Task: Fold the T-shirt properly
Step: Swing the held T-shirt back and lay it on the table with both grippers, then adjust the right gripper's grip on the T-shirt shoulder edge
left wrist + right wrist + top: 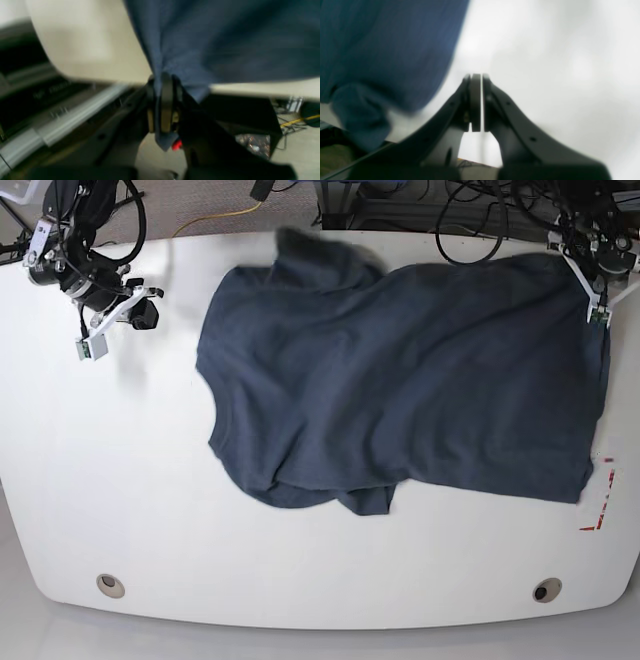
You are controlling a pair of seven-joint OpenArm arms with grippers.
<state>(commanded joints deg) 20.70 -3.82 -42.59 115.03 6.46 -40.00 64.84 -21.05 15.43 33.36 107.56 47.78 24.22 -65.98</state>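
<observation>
Clamped tight on a pinch of fabric, the left gripper (pixel 162 100) holds a corner of the dark heathered navy-blue cotton T-shirt (pixel 400 380) between its dark, flat pads, and a small tongue of cloth pokes out below them in the left wrist view. In the base view that gripper (pixel 597 305) sits at the shirt's far right corner, near the back edge of the smooth white rounded table (pixel 130 510). The right gripper (pixel 477 100) holds nothing: its black, curved fingers stand almost together with only a thin slit of light between the pads, hanging above bare tabletop beside the shirt's edge (pixel 382 50). In the base view this gripper (pixel 95 340) is well apart from the garment, toward the table's back left corner. The shirt lies spread over the table's middle and right part, plain side showing, its soft knit rumpled into shallow diagonal folds; a short sleeve bunches at the back left, and the near left hem curls under in a loose roll. Two round metal-rimmed holes (pixel 110 585) mark the table's near edge, and short red tape marks (pixel 600 515) lie just right of the shirt's near corner.
</observation>
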